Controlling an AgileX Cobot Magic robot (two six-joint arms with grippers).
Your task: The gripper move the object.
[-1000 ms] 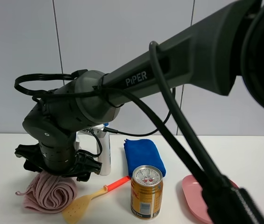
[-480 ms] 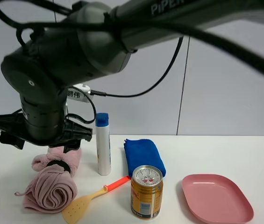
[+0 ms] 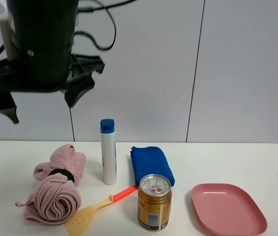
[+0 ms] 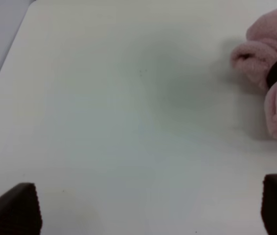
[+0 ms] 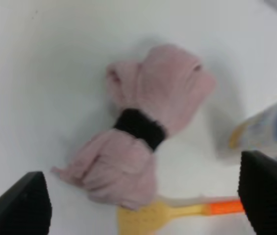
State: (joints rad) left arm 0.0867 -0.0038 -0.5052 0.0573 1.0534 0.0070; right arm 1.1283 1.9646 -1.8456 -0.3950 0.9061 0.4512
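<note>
Jaws spread wide and empty on the right gripper, high above the pink towel.
Left gripper likewise gapes, holding nothing; the release looks done, so next comes choosing another object.

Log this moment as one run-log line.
right gripper: open, empty, raised above pink towel | left gripper: open, empty | towel: on table, beside spatula

My right wrist view is blurred; the bottle runs off its edge. My left wrist view crops the pink towel.
</note>
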